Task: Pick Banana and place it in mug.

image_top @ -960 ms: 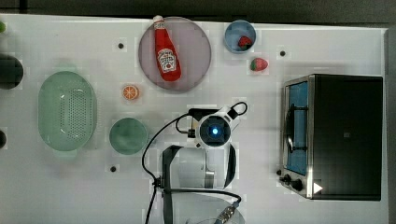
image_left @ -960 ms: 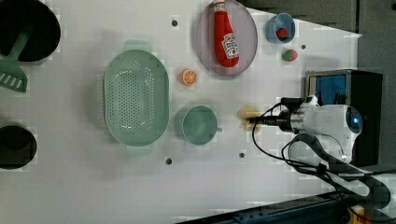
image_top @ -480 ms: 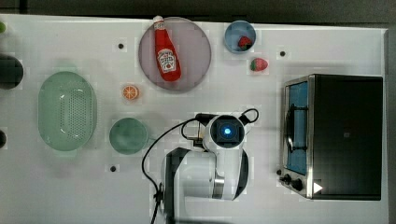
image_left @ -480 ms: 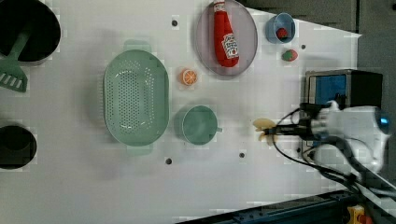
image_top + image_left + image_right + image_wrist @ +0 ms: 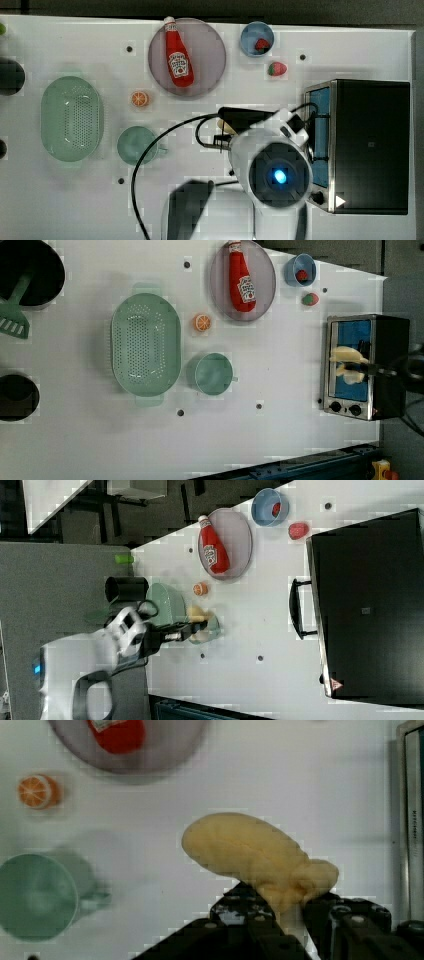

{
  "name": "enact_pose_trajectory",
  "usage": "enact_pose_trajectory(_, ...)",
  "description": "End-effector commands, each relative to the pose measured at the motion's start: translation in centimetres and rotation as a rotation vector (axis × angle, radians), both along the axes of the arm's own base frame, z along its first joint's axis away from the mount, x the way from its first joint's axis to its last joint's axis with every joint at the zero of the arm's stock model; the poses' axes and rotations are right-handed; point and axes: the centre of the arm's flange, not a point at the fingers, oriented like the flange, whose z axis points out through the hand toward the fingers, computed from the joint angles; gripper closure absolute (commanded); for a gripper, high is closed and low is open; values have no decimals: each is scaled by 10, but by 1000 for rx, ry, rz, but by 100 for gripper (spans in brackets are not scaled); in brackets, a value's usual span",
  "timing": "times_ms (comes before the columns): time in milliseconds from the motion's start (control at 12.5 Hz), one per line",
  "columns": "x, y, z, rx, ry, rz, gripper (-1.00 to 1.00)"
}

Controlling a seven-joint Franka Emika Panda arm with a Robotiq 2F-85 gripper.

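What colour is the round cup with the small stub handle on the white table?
Teal-green; the round cup with the stub handle shows best in the left view.

Ketchup bottle point(image 5: 179, 62) label: lettering there, though I can't read it.
Oven point(image 5: 367, 611) corner: red warning triangle, perhaps a heat sign.

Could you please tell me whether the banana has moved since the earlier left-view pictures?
Yes. The banana, held in the gripper, has shifted toward the left view's right, away from the mug, and now appears over the toaster oven.
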Motion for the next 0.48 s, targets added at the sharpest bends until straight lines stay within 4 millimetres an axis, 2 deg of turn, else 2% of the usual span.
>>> enact_pose_trajectory(80,-18,46,-4,-9,143,69,46)
enact_pose_trajectory(240,-20,95,-5,-41,151,42,46)
enact_pose_trajectory(480,-29,173,-17,-73,153,-59,46)
